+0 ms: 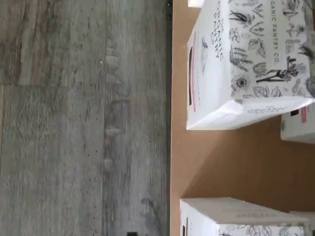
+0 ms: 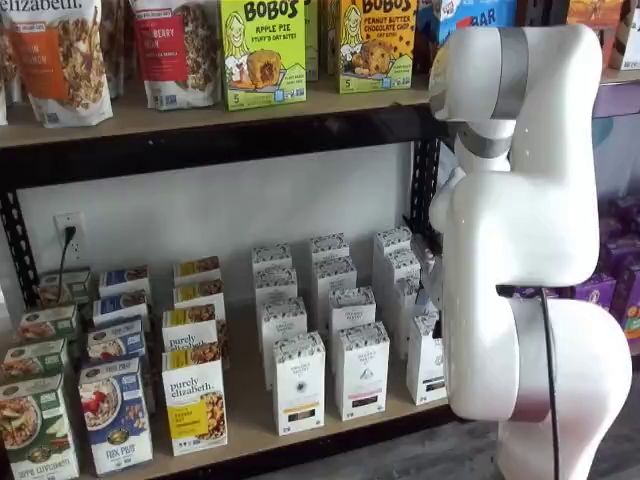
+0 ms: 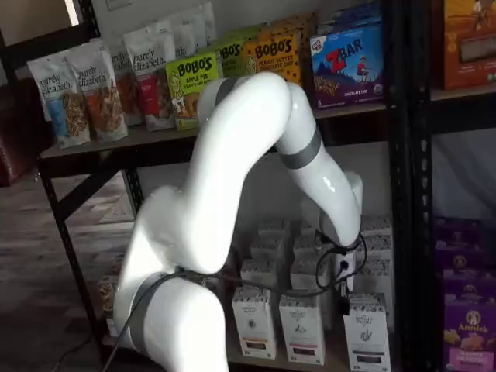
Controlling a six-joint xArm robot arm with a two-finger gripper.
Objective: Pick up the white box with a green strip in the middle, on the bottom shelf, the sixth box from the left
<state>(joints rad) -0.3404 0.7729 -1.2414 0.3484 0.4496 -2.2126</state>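
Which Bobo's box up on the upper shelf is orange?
The Peanut Butter Chocolate Chip Bobo's box; it is orange, while the Apple Pie box beside it is green.

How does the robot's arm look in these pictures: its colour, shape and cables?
The arm is glossy white, with thick rounded segments and grey bands at the joints. A black cable loops near its wrist in a shelf view. Its jaws are visible in that view.
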